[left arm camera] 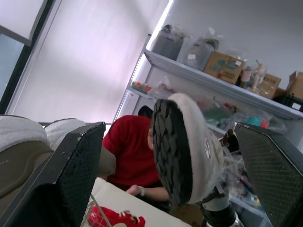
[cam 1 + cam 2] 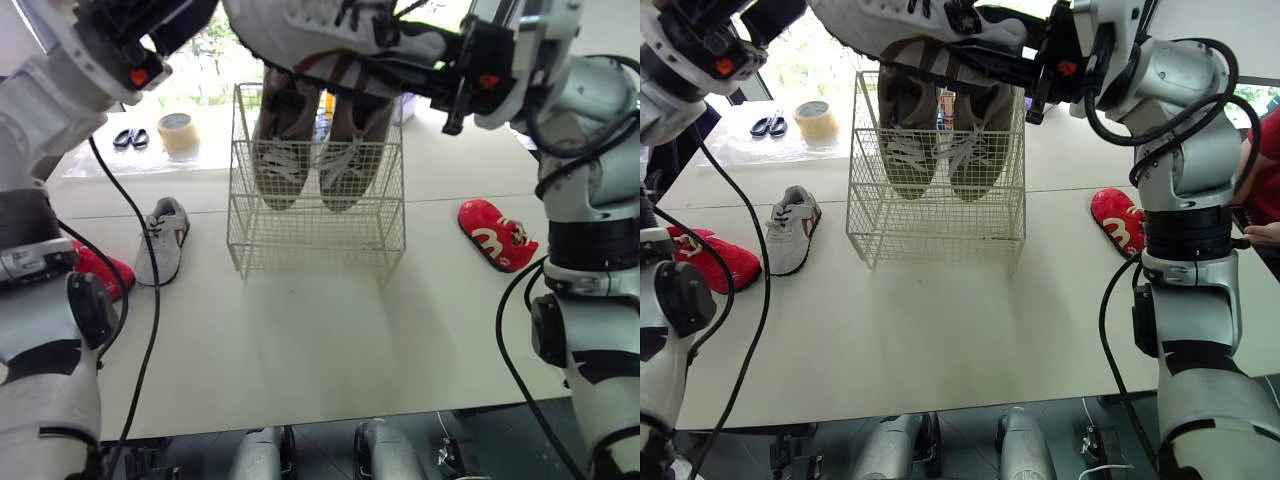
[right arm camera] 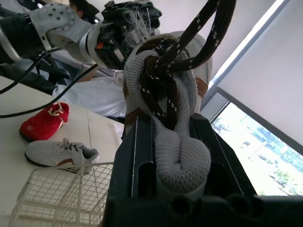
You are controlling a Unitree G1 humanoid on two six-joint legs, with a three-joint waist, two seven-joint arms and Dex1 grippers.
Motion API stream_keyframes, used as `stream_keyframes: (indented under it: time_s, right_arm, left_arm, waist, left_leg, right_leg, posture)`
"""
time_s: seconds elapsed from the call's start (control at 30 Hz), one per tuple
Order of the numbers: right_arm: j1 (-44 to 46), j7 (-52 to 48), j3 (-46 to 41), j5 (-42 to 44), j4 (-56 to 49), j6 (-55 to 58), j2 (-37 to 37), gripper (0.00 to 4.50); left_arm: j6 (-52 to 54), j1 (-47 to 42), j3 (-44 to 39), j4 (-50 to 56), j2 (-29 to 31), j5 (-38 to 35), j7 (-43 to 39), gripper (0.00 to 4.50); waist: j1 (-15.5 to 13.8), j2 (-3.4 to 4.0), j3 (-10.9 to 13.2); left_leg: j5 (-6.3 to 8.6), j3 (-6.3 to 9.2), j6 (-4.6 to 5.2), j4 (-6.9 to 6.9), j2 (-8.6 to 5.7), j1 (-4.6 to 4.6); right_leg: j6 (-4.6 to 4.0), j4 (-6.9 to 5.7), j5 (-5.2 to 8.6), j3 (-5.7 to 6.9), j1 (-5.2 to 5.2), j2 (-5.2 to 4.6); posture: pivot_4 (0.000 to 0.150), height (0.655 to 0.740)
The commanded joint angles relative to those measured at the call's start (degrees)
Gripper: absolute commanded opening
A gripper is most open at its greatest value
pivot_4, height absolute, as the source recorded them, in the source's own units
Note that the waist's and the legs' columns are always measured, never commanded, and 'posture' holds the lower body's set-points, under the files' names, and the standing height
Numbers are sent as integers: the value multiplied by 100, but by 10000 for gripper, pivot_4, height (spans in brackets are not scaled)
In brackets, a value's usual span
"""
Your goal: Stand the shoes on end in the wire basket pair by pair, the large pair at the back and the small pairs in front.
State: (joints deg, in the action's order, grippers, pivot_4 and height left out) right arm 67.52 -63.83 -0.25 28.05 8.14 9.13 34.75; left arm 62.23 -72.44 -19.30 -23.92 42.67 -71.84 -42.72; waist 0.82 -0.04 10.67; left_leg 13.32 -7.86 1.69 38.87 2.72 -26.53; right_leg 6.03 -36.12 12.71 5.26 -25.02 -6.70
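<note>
Wire basket (image 2: 318, 215): centre of the table (image 2: 320, 330), towards the far side.

Large pair (image 2: 280, 170): grey-brown, laced, stood on end side by side in the far part of the basket.

White shoe with brown stripes (image 2: 300, 30): held in the air above the basket's far edge, lying roughly level between both arms.

Right claw (image 3: 163, 142): closed tight on the heel end of the white shoe with brown stripes, dark laces spilling over the fingers.

Left claw (image 1: 168, 127): fingers spread wide, the black-soled end of the raised shoe between them, gaps visible on both sides.

Small white shoe (image 2: 162, 240): flat on the table, left of the basket.

Left red shoe (image 2: 100, 268): just left of the small white shoe, at the left edge.

Right red shoe (image 2: 497, 235): flat on the table, right of the basket, well apart.

Tape roll (image 2: 177, 131) and scissors (image 2: 131, 138): far left of the table.

Person (image 1: 130, 156) in a red top: seated at the right side of the table.
</note>
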Motion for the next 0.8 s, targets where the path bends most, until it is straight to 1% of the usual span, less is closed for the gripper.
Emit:
stream_keyframes:
  time_s: [0.03, 0.2, 0.3, 0.37, 0.43, 0.5, 0.53, 0.6, 0.67, 0.73, 0.77, 0.8]
  right_arm:
    - [371, -262, 26, -200, 52, -434, -52, 3611]
    - [510, -434, 165, -473, 300, -815, -196, 3611]
    - [512, -497, 173, -543, 273, -905, -245, 3610]
    - [467, -531, 175, -533, 163, -879, -231, 3610]
    - [429, -545, 168, -524, 66, -842, -214, 3610]
    - [403, -536, 142, -500, -17, -778, -205, 3610]
    - [394, -528, 124, -487, -47, -744, -199, 3610]
    - [350, -437, 83, -506, -101, -676, -188, 3610]
    - [268, -266, -19, -458, -141, -543, -198, 3610]
    - [161, 61, -299, -162, -192, -167, -266, 13656]
    - [109, 155, -417, 10, -245, 37, -278, 16958]
    - [37, 373, -592, 209, -300, 240, -333, 22840]
  left_arm:
    - [330, -314, -45, 51, 125, 65, -133, 45000]
    - [841, -294, 184, 145, 168, 249, -512, 45000]
    - [861, -353, 148, -62, 149, 424, -569, 36459]
    - [882, -385, 130, -136, 147, 502, -642, 27349]
    - [915, -401, 129, -147, 141, 552, -718, 16055]
    - [917, -406, 135, -158, 127, 620, -773, 6618]
    - [919, -408, 130, -154, 114, 654, -785, 2950]
    - [913, -372, 16, -162, 72, 656, -724, 2690]
    - [901, -286, -245, -144, -21, 530, -490, 2690]
    - [896, -81, -648, 46, -218, 244, -98, 2691]
    - [881, 20, -805, 177, -321, 132, 86, 2691]
    - [794, 181, -999, 386, -488, -4, 331, 2691]
  waist:
    - [3, 0, 0]
    - [7, 0, 0]
    - [5, 0, 0]
    - [8, 0, 0]
    - [9, 0, 0]
    - [8, 0, 0]
    - [9, 0, 0]
    - [7, 0, 0]
    - [3, 0, 0]
    - [0, 0, 0]
    - [2, 0, 0]
    - [6, 0, 0]
  left_leg:
    - [0, 1, 0, 0, 0, 1]
    - [-1, -2, -2, 0, 0, 2]
    - [-1, -3, -2, 1, -1, 1]
    - [-1, -3, -2, 1, -1, 2]
    - [-2, -3, -3, 1, 0, 1]
    - [-2, -3, -3, 1, 0, 1]
    - [-2, -3, -3, 1, 0, 2]
    - [-2, -3, -3, 1, 0, 2]
    - [-2, -3, -3, 1, 0, 2]
    - [-2, -1, -3, 3, 0, 1]
    - [-2, 8, -3, 3, 1, 3]
    - [-2, 13, -3, 3, 2, 3]
  right_leg:
    - [0, 0, 0, 0, 0, 0]
    - [0, -3, 0, 0, 0, 0]
    - [0, -4, 0, 0, 0, 0]
    - [0, -4, 0, 0, 0, 0]
    - [0, -5, 0, 0, -1, 0]
    - [0, -5, 0, 0, -1, 0]
    - [0, -5, 0, 0, -1, 0]
    - [0, -5, 0, 0, -1, 0]
    - [0, -6, 0, 0, -1, 0]
    - [0, -6, 0, 0, -1, 0]
    - [0, -8, 0, -2, 1, -2]
    - [0, -8, 0, -2, 1, -2]
  posture:
    - [1500, 7351]
    - [1500, 7351]
    - [1500, 7351]
    - [1500, 7351]
    - [1500, 7351]
    - [1500, 7351]
    - [1500, 7351]
    - [1500, 7351]
    - [1500, 7351]
    - [1500, 7351]
    - [1500, 7351]
    - [1500, 7351]
